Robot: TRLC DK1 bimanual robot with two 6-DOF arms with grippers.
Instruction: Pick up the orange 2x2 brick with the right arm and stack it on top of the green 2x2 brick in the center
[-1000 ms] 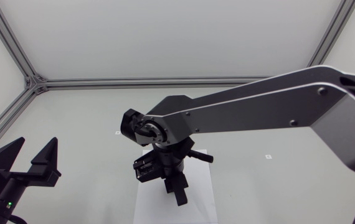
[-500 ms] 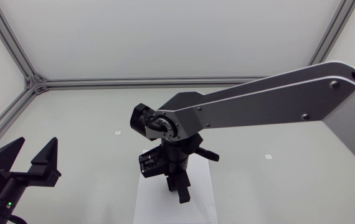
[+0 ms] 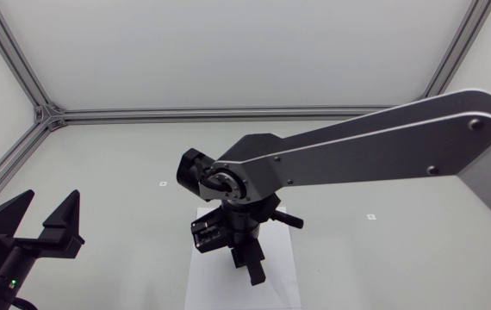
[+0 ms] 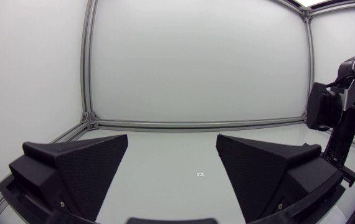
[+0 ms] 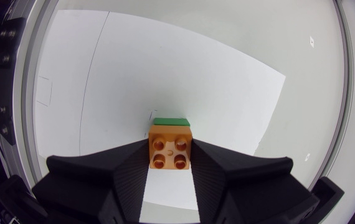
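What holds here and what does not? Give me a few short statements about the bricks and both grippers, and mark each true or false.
1. The right gripper is shut on the orange brick. True.
2. The left gripper holds the green brick. False: it is open with nothing between its fingers; the green brick shows just ahead of the orange one in the right wrist view.
3. The orange brick's four studs face the right wrist camera. True.
4. The right gripper hangs over bare table, away from the white sheet. False: it is above the sheet, near the middle of the table.
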